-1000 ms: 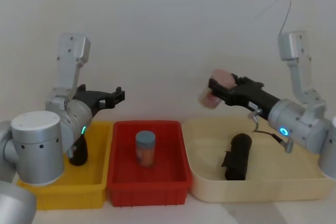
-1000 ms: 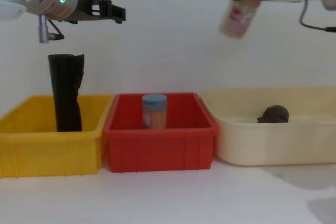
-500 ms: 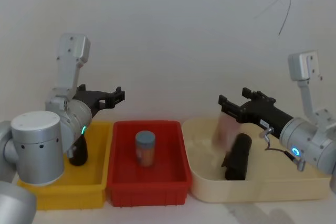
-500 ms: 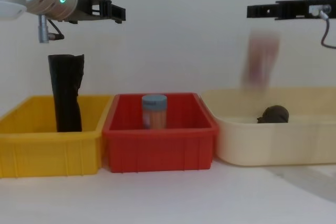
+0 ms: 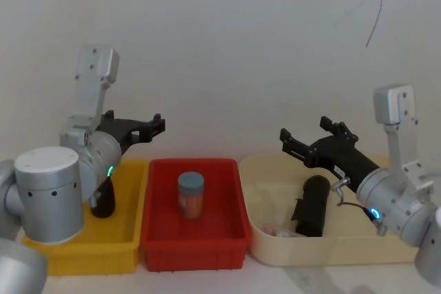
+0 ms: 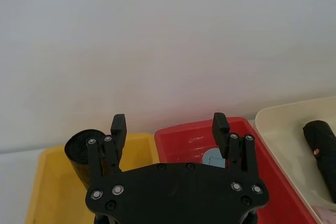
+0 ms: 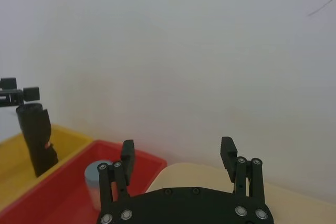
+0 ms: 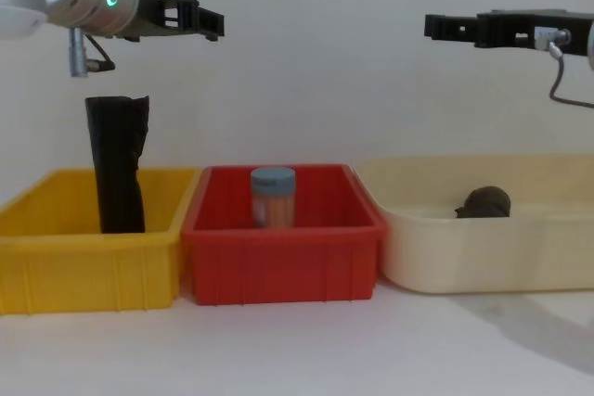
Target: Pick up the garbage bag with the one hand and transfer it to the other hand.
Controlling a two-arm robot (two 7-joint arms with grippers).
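Note:
The garbage bag (image 5: 311, 204) is a short black wrinkled roll lying in the cream tray (image 5: 331, 253). The chest view shows it end-on as a dark lump (image 8: 484, 201), and the left wrist view catches it at the edge (image 6: 321, 150). My right gripper (image 5: 303, 135), on the arm with the blue light, hovers open and empty above the tray's back left part (image 8: 436, 25); its fingers stand well apart (image 7: 177, 153). High over the yellow bin (image 5: 76, 249), my left gripper (image 5: 157, 125), with the green-teal light, stays open and empty (image 6: 167, 127) (image 8: 209, 20).
A taller black roll (image 8: 118, 164) stands in the yellow bin. The red bin (image 5: 193, 249) between the two holds a jar with a blue lid (image 5: 191, 194). A small pinkish object (image 5: 279, 232) lies in the cream tray's front left corner.
My right gripper let go of a pinkish bottle, which fell into the cream tray. The right arm came down. The left arm has not moved.

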